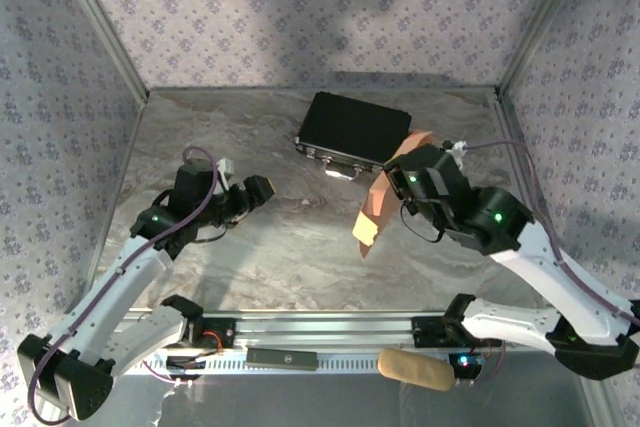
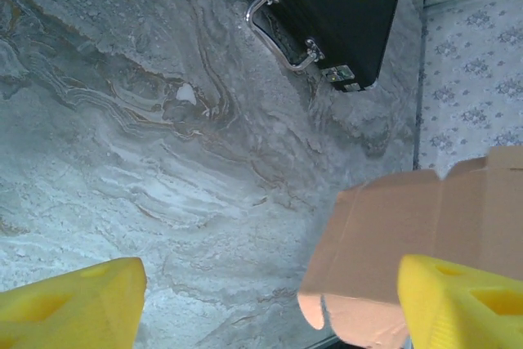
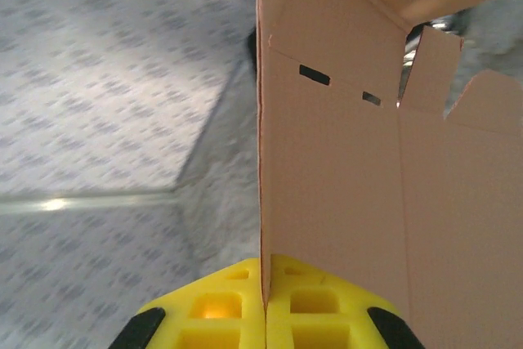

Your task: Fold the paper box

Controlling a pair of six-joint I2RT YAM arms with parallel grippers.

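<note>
Right claw [image 3: 265,306] is clamped on one edge of the paper box [image 1: 378,209], held tilted over the tabletop [image 1: 280,247] beside the black case [image 1: 353,129], while the left claw [image 2: 270,308], spread and empty, is aimed at it from well apart.

In my right gripper [image 3: 265,275], the paper box [image 1: 378,209] stands just before the case [image 1: 353,129]; my left gripper [image 1: 262,190] lies well left.
</note>
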